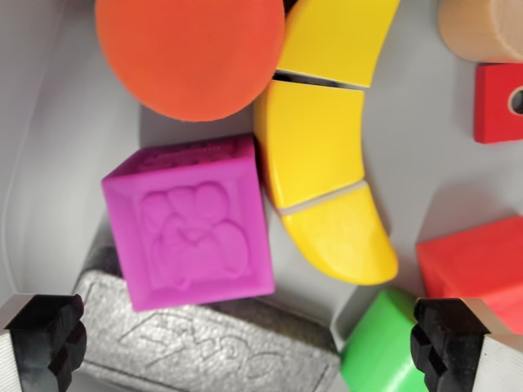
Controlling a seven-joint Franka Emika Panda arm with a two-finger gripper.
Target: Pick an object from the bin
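The wrist view looks straight down into a grey bin (pixel 441 175) full of toys. A magenta cube (pixel 189 222) with an embossed figure on top lies in the middle, resting partly on a grey foam block (pixel 204 347). To its right curves a yellow wooden banana (pixel 323 147) cut into slices. An orange ball (pixel 189 53) fills the top. My gripper (pixel 249 343) is open, its black fingertips (pixel 51 335) at the bottom corners, wide apart, with nothing held between them. The right fingertip hangs over a green block (pixel 382 347).
A red block (pixel 478 261) lies at the right edge, and a red piece with a hole (pixel 498 102) sits above it. A pale wooden cylinder (pixel 482 28) is at the top right. The bin wall (pixel 24 122) rises along the left.
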